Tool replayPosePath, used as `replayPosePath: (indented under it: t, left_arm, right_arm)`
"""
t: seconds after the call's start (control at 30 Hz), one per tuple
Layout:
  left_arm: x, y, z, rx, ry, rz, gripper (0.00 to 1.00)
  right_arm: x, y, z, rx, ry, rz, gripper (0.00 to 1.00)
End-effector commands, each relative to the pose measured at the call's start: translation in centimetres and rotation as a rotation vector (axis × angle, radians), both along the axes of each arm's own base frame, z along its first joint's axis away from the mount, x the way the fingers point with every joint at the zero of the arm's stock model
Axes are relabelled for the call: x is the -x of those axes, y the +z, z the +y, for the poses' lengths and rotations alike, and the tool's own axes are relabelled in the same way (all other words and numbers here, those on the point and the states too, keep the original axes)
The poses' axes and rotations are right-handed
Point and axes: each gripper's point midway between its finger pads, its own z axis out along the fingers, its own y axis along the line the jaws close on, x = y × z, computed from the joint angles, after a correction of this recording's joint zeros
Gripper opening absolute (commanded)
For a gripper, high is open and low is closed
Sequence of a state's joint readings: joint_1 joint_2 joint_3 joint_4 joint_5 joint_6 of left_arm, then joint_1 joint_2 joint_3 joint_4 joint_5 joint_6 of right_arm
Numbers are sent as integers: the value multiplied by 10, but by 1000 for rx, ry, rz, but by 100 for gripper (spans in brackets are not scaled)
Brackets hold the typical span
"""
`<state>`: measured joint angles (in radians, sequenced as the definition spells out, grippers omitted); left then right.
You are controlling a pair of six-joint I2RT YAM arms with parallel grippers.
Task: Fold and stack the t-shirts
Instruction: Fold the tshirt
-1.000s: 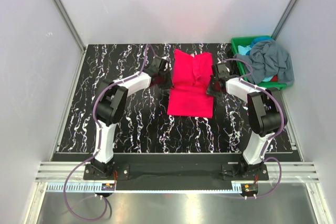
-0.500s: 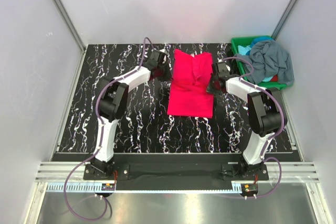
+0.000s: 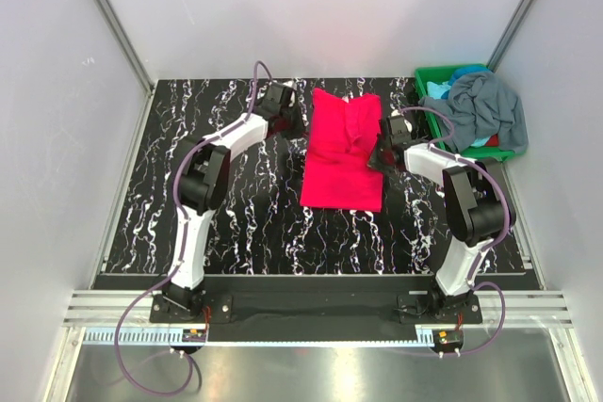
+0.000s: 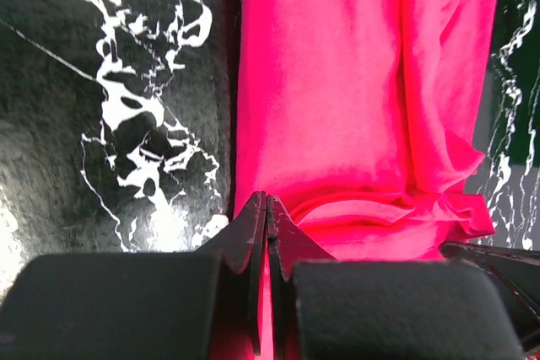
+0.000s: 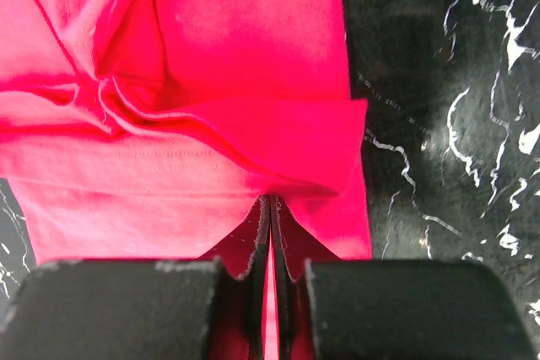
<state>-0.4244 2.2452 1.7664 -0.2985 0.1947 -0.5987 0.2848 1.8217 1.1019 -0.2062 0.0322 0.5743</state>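
The magenta t-shirt lies partly folded in the middle of the black marbled table, with a bunched crosswise fold on it. My left gripper is shut and holds nothing, its tips over the shirt's left edge. My right gripper is on the shirt's right side, shut with its tips pinched on the edge of that fold. A slate grey-blue t-shirt is heaped over the green bin, and a light teal-blue t-shirt pokes out beside it.
The green plastic bin stands at the table's back right corner, close behind my right arm. White walls with metal rails enclose the table on three sides. Bare marbled table stretches left and in front of the magenta shirt.
My left gripper has moved slightly along the shirt's left edge toward the back of the table. The right gripper has barely shifted. The magenta shirt's crosswise fold has flattened toward its left side.
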Motion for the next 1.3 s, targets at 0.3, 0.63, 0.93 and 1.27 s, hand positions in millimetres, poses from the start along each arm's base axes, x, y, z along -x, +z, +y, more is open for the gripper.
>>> replayPosePath:
  t: [0.3,0.63,0.93,1.27]
  left_arm:
    - [50,18,8,-36,35,-19,0]
    - [43,5,-18,27,-12,-6,0]
    - [22,6,-23,19,-14,-44,0]
    - [-12,10,-22,45,12,-71,1]
  right_arm:
    - [-3,7,5,-19,-43,-58,6]
    - [-24,18,-1,34,-64,-116,7]
    - [-55,31,-1,71,-63,-173,7]
    - [-44,63,23,-37,50,-168,10]
